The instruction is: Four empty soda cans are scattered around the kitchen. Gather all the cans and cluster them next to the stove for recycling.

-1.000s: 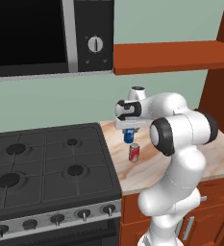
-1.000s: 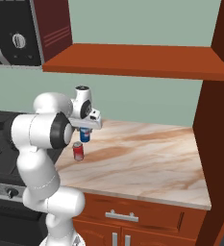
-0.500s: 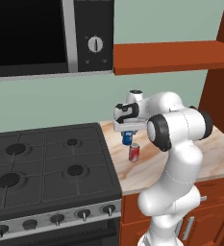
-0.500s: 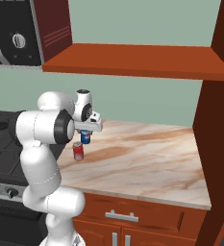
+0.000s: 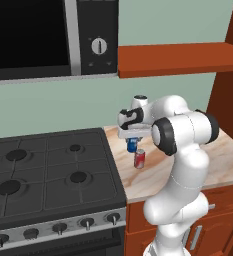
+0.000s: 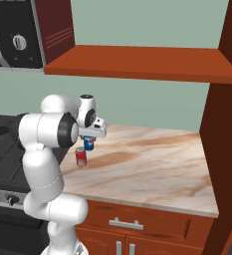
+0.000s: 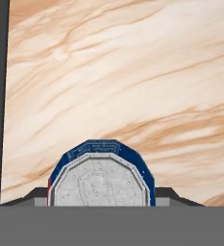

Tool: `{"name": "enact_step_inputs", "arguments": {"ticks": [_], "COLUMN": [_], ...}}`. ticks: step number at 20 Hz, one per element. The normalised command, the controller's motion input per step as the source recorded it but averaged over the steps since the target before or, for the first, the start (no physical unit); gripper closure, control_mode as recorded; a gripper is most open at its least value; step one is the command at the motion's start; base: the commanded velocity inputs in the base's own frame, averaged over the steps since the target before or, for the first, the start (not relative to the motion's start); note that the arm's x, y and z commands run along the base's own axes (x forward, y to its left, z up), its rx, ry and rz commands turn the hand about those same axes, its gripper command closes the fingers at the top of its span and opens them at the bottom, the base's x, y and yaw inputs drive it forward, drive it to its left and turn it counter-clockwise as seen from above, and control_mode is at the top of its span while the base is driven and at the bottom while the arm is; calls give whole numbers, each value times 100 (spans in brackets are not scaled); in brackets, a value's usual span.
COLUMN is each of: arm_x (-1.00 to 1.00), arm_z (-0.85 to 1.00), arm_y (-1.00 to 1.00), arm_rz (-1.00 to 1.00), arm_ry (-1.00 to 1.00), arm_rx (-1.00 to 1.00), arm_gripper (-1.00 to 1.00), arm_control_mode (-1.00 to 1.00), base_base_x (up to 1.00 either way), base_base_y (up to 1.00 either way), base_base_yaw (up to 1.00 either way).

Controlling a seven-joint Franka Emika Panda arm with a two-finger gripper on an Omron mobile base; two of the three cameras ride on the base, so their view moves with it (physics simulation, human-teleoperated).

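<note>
Holding the blue soda can (image 5: 132,145) clamped between the fingers (image 7: 167,193) above the marbled surface (image 6: 152,164), just beside the stove (image 5: 48,170) and close behind the red soda can (image 5: 139,158), risking knocking the red one over when lowering.

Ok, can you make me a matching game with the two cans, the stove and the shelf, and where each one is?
Things:
1. blue can
2. red can
3. stove
4. shelf

Places:
A. up on the wall above the counter
B. standing alone on the counter, near the stove's edge
C. gripped in the tool
D. left of the marbled counter, under the microwave

Pairs: 1-C, 2-B, 3-D, 4-A
</note>
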Motion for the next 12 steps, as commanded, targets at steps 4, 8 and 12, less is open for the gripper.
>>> {"name": "enact_step_inputs", "arguments": {"ticks": [4, 8, 12], "arm_x": [0, 0, 0], "arm_z": [-18, 0, 0], "arm_y": [3, 0, 0], "arm_rz": [0, 0, 0], "arm_ry": [0, 0, 0], "arm_rx": [0, 0, 0], "arm_gripper": [100, -100, -100], "arm_control_mode": [-100, -100, -100], "base_base_x": [0, 0, 0], "base_base_y": [0, 0, 0], "base_base_yaw": [0, 0, 0]}}
